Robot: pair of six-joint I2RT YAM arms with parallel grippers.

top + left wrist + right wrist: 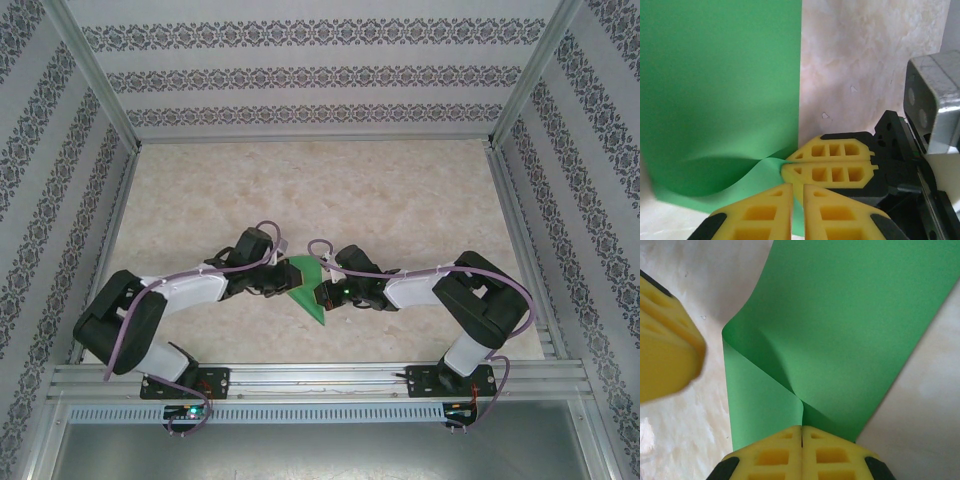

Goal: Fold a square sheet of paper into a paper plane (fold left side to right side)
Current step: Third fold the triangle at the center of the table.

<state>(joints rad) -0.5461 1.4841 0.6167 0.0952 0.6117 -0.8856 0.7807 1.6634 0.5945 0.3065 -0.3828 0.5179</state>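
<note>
The right hand (801,434) is at the bottom, its two yellow fingers (772,457) pressed tight together. They pinch the square sheet of paper (850,325) right where a bent-over flap meets the rest. The green paper curves up and is not flat. The left hand (695,347), yellow and blurry, sits beside the paper, not touching it. The bench (930,405) is pale and blotchy.
</note>
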